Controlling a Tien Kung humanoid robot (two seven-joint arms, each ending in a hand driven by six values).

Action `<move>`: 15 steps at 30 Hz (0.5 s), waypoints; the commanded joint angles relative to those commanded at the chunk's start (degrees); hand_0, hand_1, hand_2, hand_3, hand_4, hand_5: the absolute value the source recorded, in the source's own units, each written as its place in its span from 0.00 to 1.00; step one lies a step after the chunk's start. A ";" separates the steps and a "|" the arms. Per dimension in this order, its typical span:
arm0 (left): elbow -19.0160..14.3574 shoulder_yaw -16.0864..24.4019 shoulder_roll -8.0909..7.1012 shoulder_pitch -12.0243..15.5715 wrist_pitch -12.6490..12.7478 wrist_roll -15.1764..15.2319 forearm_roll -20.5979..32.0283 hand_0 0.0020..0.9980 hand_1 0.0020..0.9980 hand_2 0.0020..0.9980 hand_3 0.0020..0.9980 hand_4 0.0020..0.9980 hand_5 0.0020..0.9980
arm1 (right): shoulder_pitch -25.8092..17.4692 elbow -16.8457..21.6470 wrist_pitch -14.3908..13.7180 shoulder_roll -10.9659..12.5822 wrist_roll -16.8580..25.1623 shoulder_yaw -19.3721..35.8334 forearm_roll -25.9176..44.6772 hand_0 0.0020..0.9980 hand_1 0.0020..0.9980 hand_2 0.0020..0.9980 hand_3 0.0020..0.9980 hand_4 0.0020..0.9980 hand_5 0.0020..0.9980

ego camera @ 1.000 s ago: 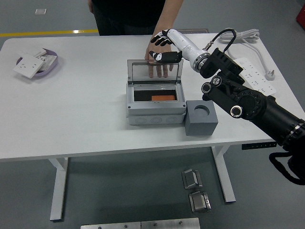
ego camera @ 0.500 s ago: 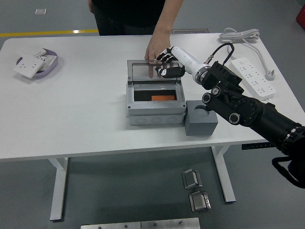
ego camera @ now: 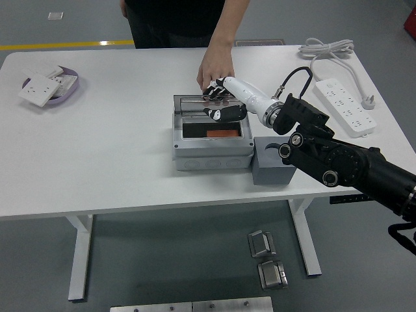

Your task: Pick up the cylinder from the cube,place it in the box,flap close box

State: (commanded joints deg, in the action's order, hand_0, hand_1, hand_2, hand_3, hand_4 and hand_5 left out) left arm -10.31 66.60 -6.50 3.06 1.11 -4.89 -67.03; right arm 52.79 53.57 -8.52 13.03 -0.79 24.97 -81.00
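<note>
currently the right hand (ego camera: pixel 220 107) is over the clear hinged lid (ego camera: pixel 209 103) of the grey box (ego camera: pixel 212 138), with its fingers (ego camera: pixel 213 112) curled against the lid's upper part; it appears to press on the lid rather than enclose it, and it grasps nothing. the lid stands tilted partway over the box opening, neither upright nor flat, which suggests the flap-close step is in progress. an orange object (ego camera: pixel 222 133), judged to be the cylinder, lies inside the box on its dark floor toward the right side, so the placing step looks complete. the grey cube (ego camera: pixel 273 163) sits just beside the box at its right front corner, partly hidden by the arm; its top recess cannot be checked. a person's hand (ego camera: pixel 216 65) is raised at the back of the box, fingertips at the top edge of the tilted lid, likely to steady the lid against the push. the right arm (ego camera: pixel 338 162) enters from the lower right, passes over the cube, and extends its white forearm toward the upper left, wrist bent so the palm faces down on the lid. the left arm is out of view. a white power strip (ego camera: pixel 344 105) lies well apart at the right, and a tray of white switch plates (ego camera: pixel 49 86) at the far left.
</note>
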 joint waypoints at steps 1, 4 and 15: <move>0.00 0.03 0.03 0.05 0.02 0.00 0.03 0.60 0.62 0.61 0.61 0.67 0.29 | -0.25 0.66 -0.01 0.30 -0.12 0.05 -0.24 0.77 0.69 0.67 0.69 0.64 0.29; 0.00 0.00 0.09 0.16 0.05 0.08 0.21 0.60 0.62 0.61 0.61 0.67 0.29 | -1.18 3.14 -0.06 1.37 -0.63 0.65 -1.22 0.77 0.69 0.67 0.69 0.64 0.29; 0.00 -0.39 0.46 0.31 0.04 0.59 0.84 0.60 0.62 0.61 0.61 0.67 0.29 | -6.17 10.40 0.25 2.84 -4.53 6.00 -10.75 0.76 0.69 0.68 0.69 0.64 0.29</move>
State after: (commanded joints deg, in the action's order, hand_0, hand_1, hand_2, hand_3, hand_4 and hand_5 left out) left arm -10.31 66.21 -6.04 3.37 1.15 -4.30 -66.19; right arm 46.62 63.97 -8.27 15.86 -5.32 30.97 -91.75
